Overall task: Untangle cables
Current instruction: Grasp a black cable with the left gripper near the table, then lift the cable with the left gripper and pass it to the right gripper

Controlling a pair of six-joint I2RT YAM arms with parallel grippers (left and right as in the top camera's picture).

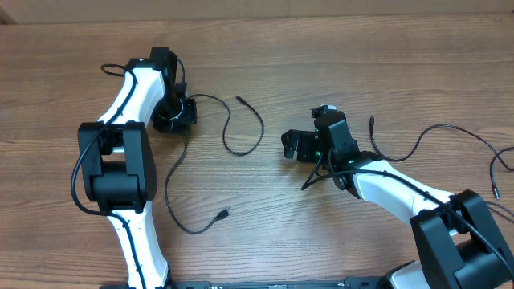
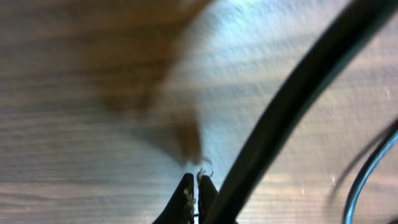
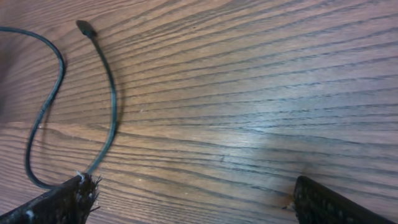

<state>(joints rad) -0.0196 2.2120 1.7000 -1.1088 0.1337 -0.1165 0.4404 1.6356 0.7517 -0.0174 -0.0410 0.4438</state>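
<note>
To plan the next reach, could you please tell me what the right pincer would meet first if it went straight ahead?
Probably the bare table top: the right pincer points toward it, open, with the looped cable off to the left. Depth unclear.

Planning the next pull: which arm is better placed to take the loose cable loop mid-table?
Likely right. The right gripper is open beside the loop, cable off to the left in its wrist view. The left gripper is shut, farther off along the cable.
</note>
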